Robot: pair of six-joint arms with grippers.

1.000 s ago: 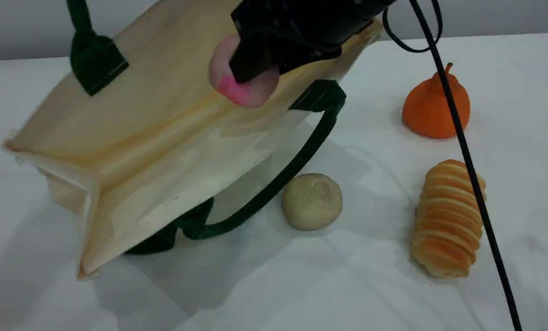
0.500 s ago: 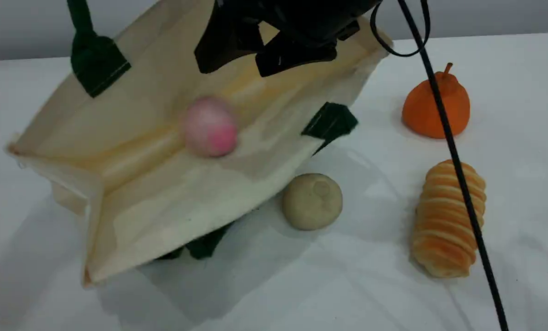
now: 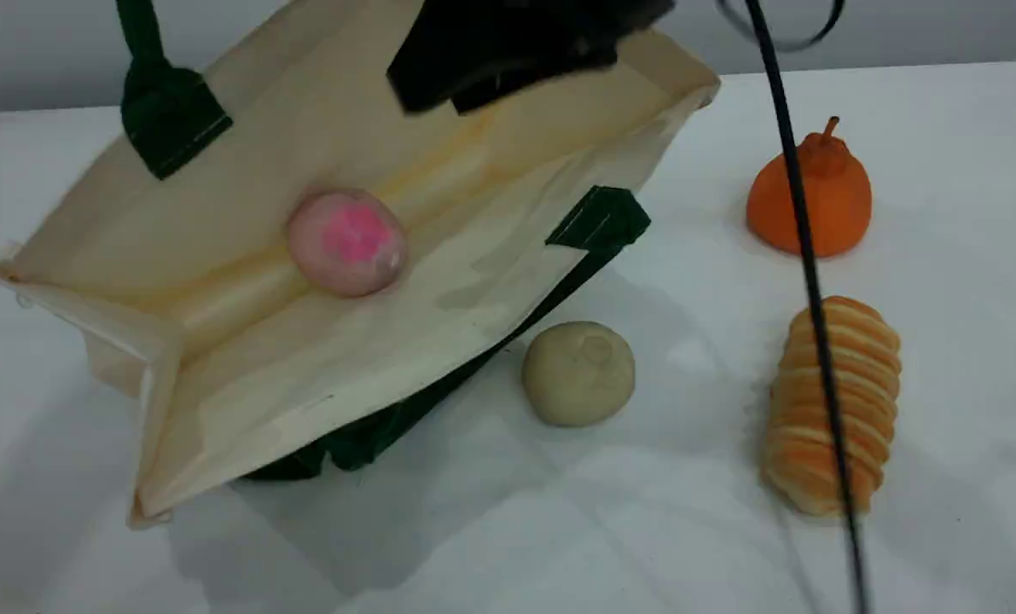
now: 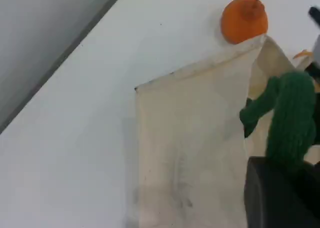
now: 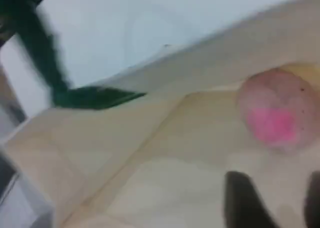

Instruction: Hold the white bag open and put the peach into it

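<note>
The white bag [image 3: 303, 358] lies tilted on the table with its mouth held open toward the upper right. My left gripper [image 4: 285, 174] is shut on the bag's dark green strap handle [image 4: 292, 118]; it is out of the scene view, where that strap [image 3: 141, 34] runs off the top edge. The peach [image 3: 347, 243] rests inside the bag on its lower wall, pink patch up, and also shows in the right wrist view [image 5: 277, 113]. My right gripper [image 3: 435, 95] hovers above the bag's mouth, blurred, its fingertips [image 5: 240, 200] apart with nothing between them.
A beige bun-like ball [image 3: 578, 373] sits just right of the bag's lower edge. An orange pear-shaped fruit [image 3: 806, 196] and a ridged bread roll [image 3: 832, 405] lie at the right. A black cable [image 3: 806, 256] hangs across them.
The right gripper let go of the peach, which dropped into the bag and rolled left. The gripper then lifted toward the top edge. The bag shifted slightly.
</note>
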